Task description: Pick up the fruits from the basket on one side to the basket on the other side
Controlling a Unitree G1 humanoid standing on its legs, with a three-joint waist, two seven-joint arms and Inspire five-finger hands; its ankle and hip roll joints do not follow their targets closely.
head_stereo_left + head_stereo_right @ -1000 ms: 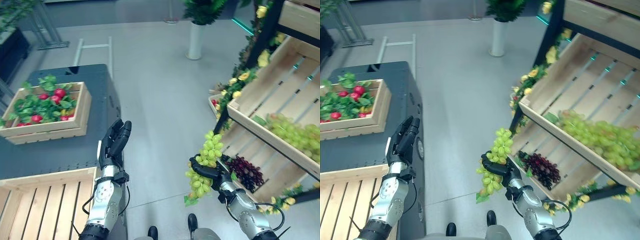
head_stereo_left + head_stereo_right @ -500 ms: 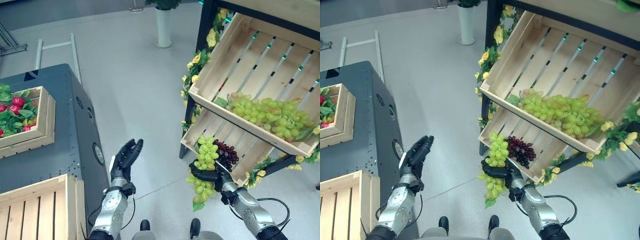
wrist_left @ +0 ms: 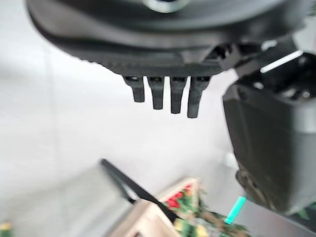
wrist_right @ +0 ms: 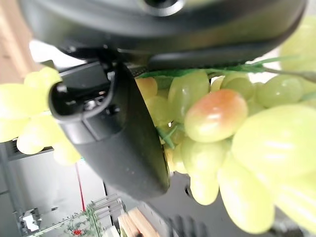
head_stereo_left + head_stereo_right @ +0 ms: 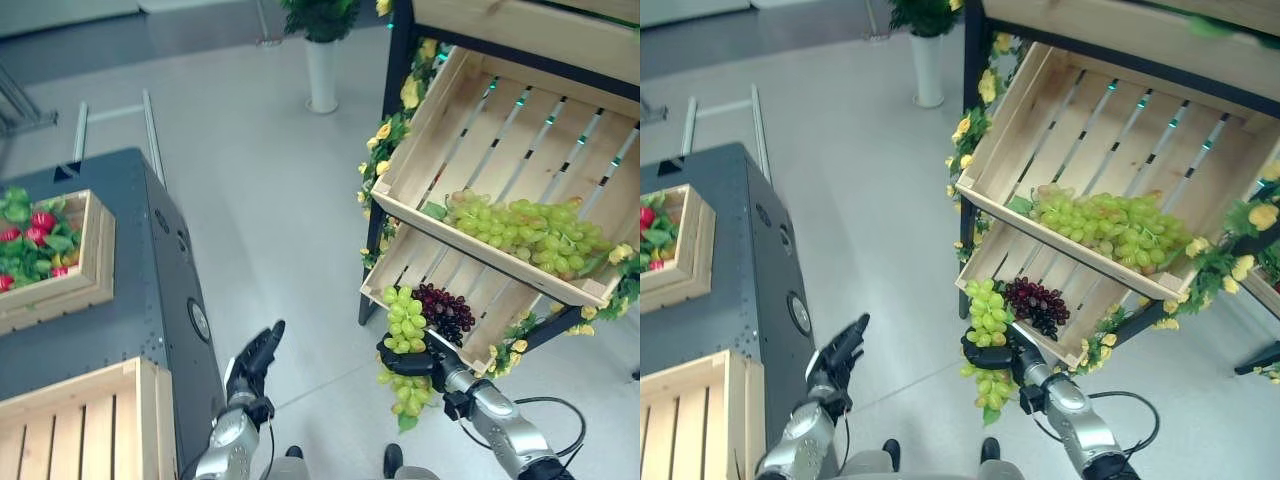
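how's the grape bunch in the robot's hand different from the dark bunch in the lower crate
The held bunch is light green; the dark bunch is deep purple. The green one hangs from the right hand, draping above and below the fingers; the purple one lies on the slats of the lower crate. The green bunch looks longer. Both are grape clusters.

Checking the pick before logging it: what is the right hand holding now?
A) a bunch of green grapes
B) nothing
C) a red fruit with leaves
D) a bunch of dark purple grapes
A: the right hand is curled round a bunch of green grapes, which hangs over the floor in front of the lower crate of the shelf; the dark grapes lie in that crate.
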